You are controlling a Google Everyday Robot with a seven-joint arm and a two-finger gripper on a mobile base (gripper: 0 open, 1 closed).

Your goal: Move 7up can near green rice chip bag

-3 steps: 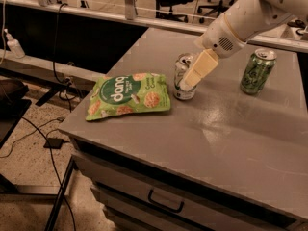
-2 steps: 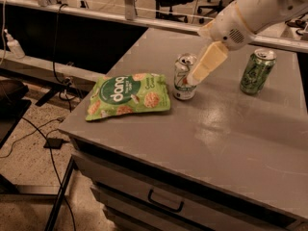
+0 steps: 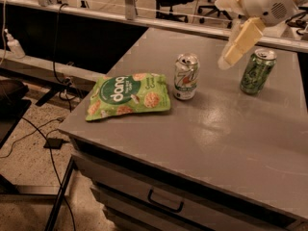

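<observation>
Camera view. Small white-and-silver 7up can [image 3: 186, 76] upright at mid-frame on grey bench [image 3: 231, 129], just right of flat bright green rice chip bag [image 3: 128, 96], narrowly apart. All-green soda can [image 3: 258, 71] upright at right. Cream-fingered gripper [image 3: 232, 37] at upper right, above and between both cans, released, grasping nothing.

the white arm [image 3: 269, 4] sits at the upper right; its hand [image 3: 230, 54] hangs in the air, angled down-left.
</observation>
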